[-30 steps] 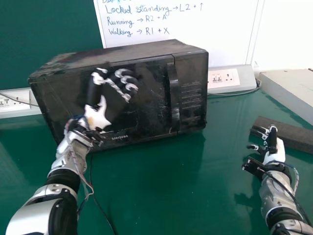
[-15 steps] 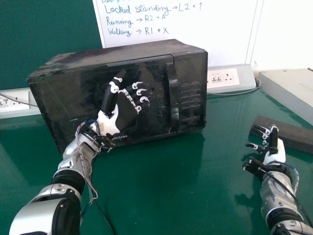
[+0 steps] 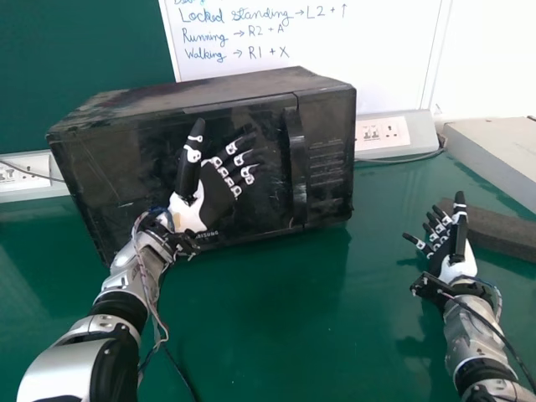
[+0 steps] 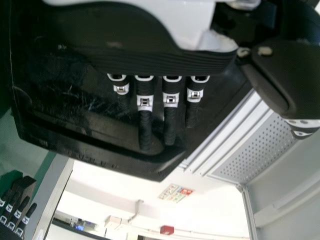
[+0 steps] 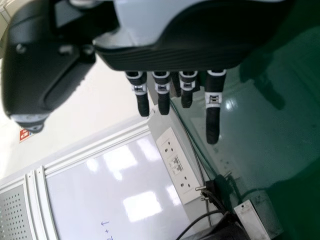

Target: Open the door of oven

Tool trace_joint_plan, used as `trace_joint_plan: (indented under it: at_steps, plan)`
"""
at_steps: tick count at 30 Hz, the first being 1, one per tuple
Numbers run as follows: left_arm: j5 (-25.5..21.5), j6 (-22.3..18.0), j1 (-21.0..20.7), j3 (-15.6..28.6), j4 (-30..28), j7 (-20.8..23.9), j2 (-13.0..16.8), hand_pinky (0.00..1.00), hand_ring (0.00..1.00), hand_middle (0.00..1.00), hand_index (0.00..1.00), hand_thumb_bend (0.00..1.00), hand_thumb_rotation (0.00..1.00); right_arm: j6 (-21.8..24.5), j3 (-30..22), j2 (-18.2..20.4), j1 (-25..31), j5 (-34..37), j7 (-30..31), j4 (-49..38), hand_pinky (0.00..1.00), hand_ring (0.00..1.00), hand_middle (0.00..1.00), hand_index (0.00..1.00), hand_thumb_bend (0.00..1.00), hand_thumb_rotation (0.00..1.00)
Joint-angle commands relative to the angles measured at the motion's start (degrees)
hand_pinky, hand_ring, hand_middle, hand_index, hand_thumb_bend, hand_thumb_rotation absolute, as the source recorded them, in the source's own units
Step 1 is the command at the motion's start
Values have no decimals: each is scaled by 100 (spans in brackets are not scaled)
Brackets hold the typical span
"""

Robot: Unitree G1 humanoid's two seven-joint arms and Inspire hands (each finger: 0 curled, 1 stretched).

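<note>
On the far part of the green desk (image 3: 276, 327), left of its middle, a black oven (image 3: 226, 88) with its front toward the near side. At the front, a closed door (image 3: 100, 193), with an upright handle (image 3: 297, 163) at its right side, and right of that handle a control panel (image 3: 328, 163).

Before the door, left of the handle and apart from it, the left hand (image 3: 188, 211), with fingers (image 4: 145, 127) wide, nearly straight and around nothing, and thumb pointing upward. Cannot tell whether touching the door.

Well apart from the oven, over the right part of the desk, the right hand (image 3: 458, 266), also with fingers (image 5: 213, 120) wide and straight, holding nothing, pointing toward the far side. Just beyond and to the right of it, a dark block (image 3: 507, 232) lying on the desk.

Farther out, behind the oven and to its right, a socket panel (image 3: 368, 142) with a cable (image 3: 402, 160) along its foot; another socket panel (image 3: 25, 172) at the left. At the far right, a pale box (image 3: 494, 151). Behind, a whiteboard (image 3: 377, 67) with handwriting, beside a green wall (image 3: 75, 50) at the left.
</note>
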Motion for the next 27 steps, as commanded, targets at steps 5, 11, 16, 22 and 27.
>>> trace_joint_plan:
  at_steps: [5, 11, 16, 22, 27]
  plan:
    - [70, 11, -31, 46, 130, 154, 16, 74, 95, 100, 100, 100, 81, -120, -21, 3, 95, 23, 192, 30, 69, 81, 89, 93, 100, 100]
    - [134, 26, -39, 31, 158, 298, 37, 84, 100, 100, 100, 100, 83, -99, -152, 6, 88, 159, 474, 55, 85, 94, 99, 100, 100, 100]
    - [199, 28, -35, 19, 171, 246, 58, 92, 100, 100, 100, 100, 85, -72, -201, -1, 83, 189, 562, 73, 93, 99, 100, 100, 100, 100]
    - [277, 39, -47, -21, 180, 146, 85, 92, 100, 100, 100, 100, 84, -40, -237, -8, 85, 206, 624, 66, 100, 100, 100, 100, 100, 100]
    - [277, 110, -61, 17, 200, 87, 71, 92, 100, 100, 100, 100, 81, -55, -249, -28, 91, 190, 589, 71, 100, 100, 100, 100, 100, 100]
